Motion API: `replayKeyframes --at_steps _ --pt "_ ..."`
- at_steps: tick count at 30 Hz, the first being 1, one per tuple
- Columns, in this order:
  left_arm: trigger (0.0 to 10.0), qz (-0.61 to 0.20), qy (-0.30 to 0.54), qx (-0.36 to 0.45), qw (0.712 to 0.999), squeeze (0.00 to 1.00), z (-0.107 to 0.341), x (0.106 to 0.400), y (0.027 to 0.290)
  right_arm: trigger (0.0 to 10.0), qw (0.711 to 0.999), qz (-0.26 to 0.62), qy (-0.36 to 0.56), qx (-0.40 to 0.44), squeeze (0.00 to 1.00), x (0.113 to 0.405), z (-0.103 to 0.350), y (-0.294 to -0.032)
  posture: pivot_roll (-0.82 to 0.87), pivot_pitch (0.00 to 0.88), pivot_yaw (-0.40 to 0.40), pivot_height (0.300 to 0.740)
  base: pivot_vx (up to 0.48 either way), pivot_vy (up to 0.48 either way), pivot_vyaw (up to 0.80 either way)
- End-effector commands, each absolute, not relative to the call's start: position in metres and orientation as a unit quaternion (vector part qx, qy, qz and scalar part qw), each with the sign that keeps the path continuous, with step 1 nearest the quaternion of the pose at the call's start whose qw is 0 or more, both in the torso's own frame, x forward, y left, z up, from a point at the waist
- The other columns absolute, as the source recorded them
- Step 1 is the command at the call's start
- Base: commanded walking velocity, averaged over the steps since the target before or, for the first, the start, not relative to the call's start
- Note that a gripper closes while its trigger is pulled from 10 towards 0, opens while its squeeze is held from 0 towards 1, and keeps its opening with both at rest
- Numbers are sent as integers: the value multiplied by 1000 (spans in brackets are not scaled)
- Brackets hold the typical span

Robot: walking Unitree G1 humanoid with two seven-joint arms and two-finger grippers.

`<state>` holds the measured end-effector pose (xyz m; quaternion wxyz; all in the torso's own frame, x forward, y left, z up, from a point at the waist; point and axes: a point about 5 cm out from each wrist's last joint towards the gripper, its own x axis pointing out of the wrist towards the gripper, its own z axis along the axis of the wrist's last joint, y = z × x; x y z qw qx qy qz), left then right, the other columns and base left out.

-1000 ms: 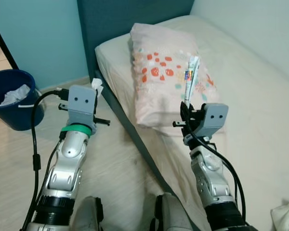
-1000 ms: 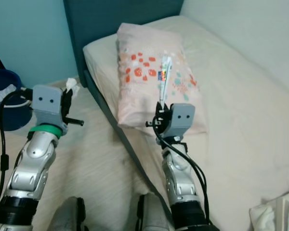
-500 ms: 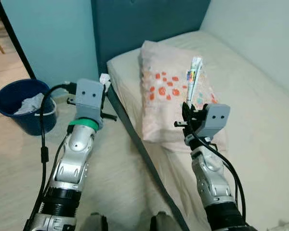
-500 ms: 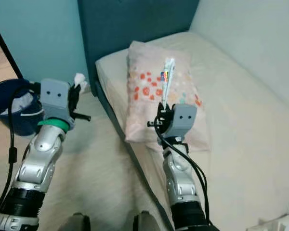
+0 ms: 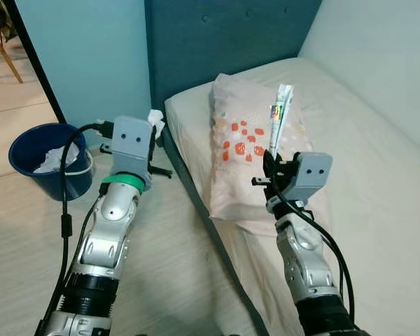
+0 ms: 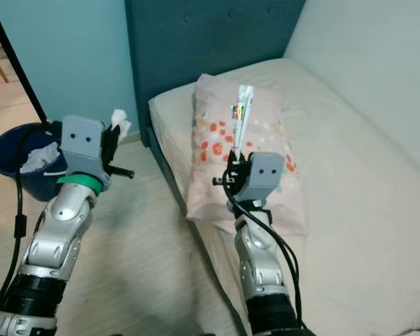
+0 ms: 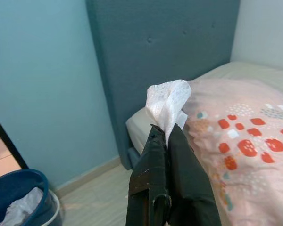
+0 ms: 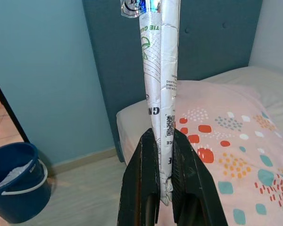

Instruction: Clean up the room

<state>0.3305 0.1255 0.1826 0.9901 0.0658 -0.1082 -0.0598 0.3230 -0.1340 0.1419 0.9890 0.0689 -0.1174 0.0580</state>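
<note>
Our left gripper [image 7: 164, 136] is closed on a crumpled white tissue [image 7: 169, 105], which sticks out above the black fingertips, and we hold it over the floor beside the bed, some way from the blue bin [image 5: 50, 159]. Our right gripper [image 8: 163, 141] is clamped on a long folded wrapper [image 8: 160, 70] that stands upright over the flowered pillow [image 5: 255, 150] on the bed [image 5: 378, 175]. We think the tissue can slip out, because only its lower corner is pinched and it is very light. The wrapper is tall and thin, so it can bend or swing while we walk, and if it falls it lands on the pillow or the floor, not in the bin, which already has white paper inside. Both pieces must go in the same bin, so the arms can also cross near its rim. Compared with a second ago, the view has turned toward the bin, which now shows whole, and the grips look unchanged.
</note>
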Motion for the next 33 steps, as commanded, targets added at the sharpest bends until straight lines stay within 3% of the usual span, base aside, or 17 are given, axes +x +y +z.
replayKeyframes --at_steps 1,30,33 --pt "10000 -69 -102 64 990 0 179 327 122 10000 991 60 -99 67 0 321 134 -132 40 38 -10 740 0 0 0" --pt "10000 -71 -75 70 992 0 164 322 125 10000 989 98 -90 58 0 320 130 -117 51 34 -10 740 0 0 0" --pt "10000 -72 -75 72 992 0 164 323 125 10000 990 100 -86 45 0 320 128 -116 52 32 -8 740 0 0 733"
